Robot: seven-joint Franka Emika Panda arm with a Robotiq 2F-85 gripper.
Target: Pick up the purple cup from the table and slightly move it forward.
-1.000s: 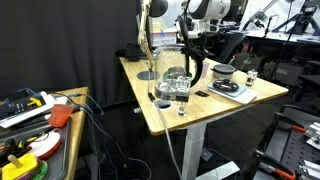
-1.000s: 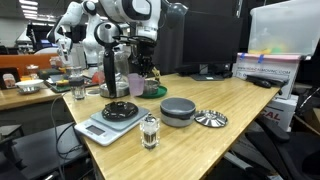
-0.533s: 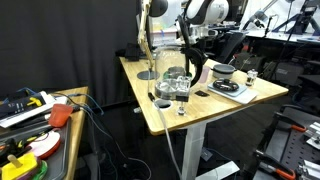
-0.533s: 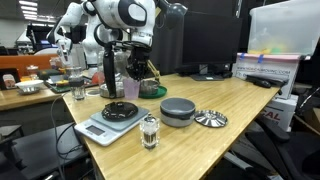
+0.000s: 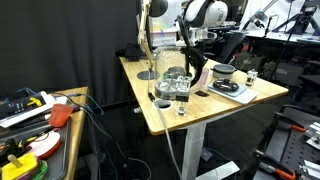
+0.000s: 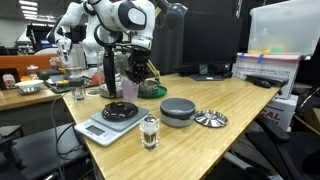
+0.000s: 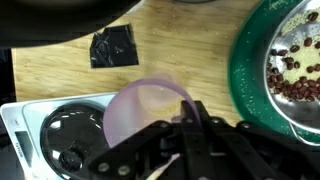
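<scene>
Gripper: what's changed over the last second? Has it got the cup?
The gripper came down with the purple cup in its grip in the first half second, then hardly moved. The jaws are closed on the cup's wall. The scale and the grey bowl stayed put.

Backdrop: black curtain [image 5: 70, 35] hung behind. Low wooden bench [image 5: 80, 98] stood before it, cluttered with colourful tools [image 5: 22, 105]. Floor [image 5: 125, 150] dark. Ceiling lights [image 6: 28, 8] lit open office area.
</scene>
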